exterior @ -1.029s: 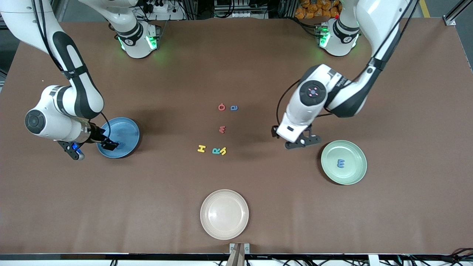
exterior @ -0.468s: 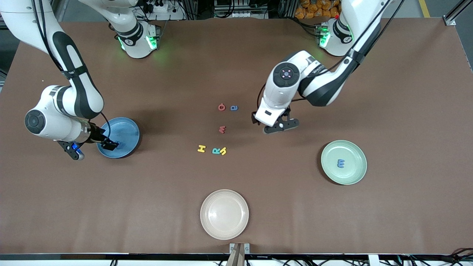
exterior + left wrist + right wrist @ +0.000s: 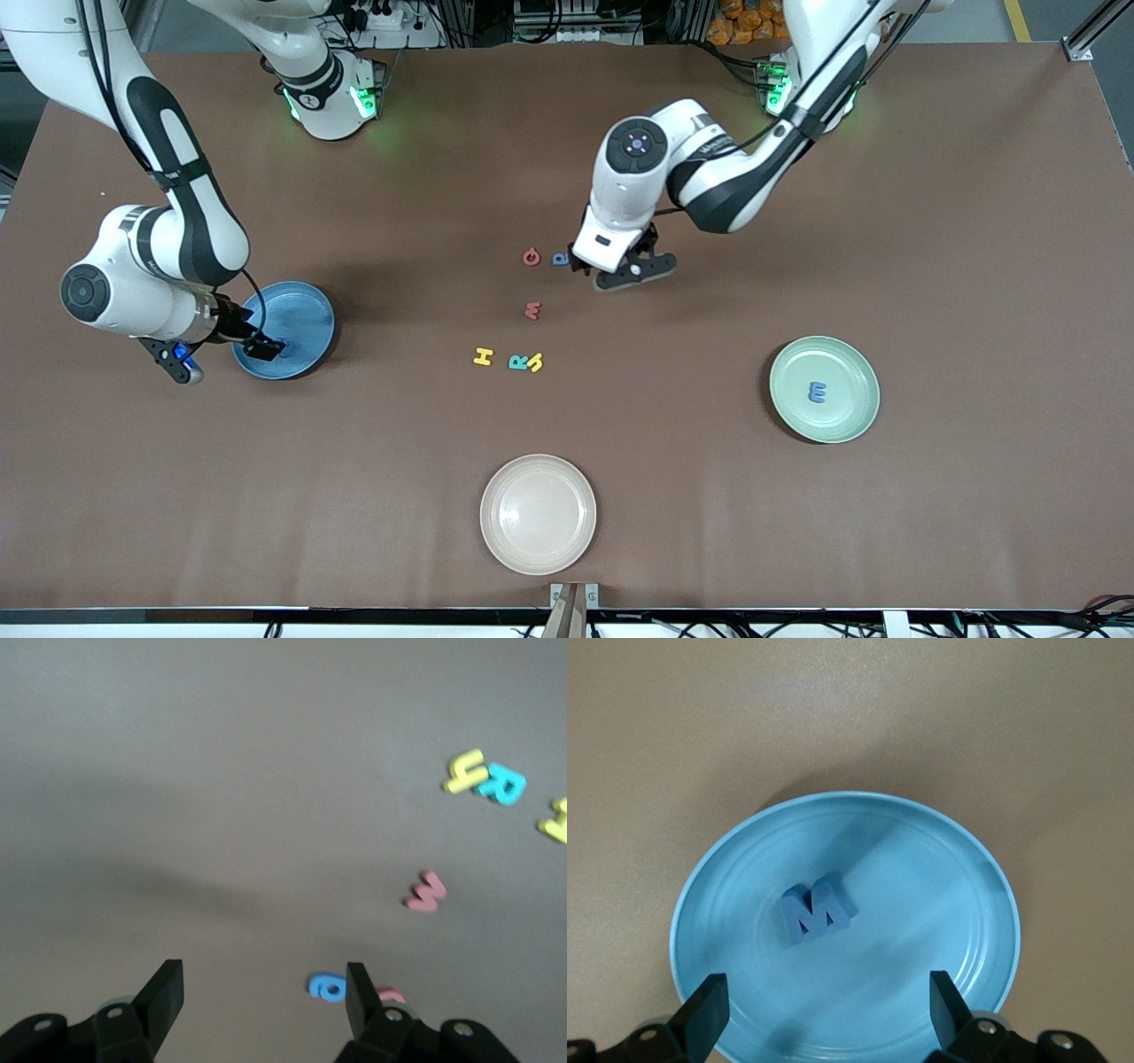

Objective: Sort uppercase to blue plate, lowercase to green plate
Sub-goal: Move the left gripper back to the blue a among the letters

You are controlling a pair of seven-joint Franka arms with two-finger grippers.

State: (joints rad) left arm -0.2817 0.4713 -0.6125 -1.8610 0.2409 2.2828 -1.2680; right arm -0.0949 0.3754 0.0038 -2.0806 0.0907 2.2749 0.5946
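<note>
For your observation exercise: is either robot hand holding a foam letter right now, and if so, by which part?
Nothing is held. The left hand is open above the blue a; the right hand is open over the blue plate, where the blue M lies.

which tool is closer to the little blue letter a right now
Left. The left tool hangs open just beside the blue a, toward the left arm's end. The right tool, also open, is over the blue plate at the right arm's end.

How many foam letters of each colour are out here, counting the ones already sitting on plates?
Blue: 3, the big M on the blue plate, the m on the green plate, the a
Yellow: 2, H, h
Red: 2, G, m
Teal: 1, R
Total: 8
</note>
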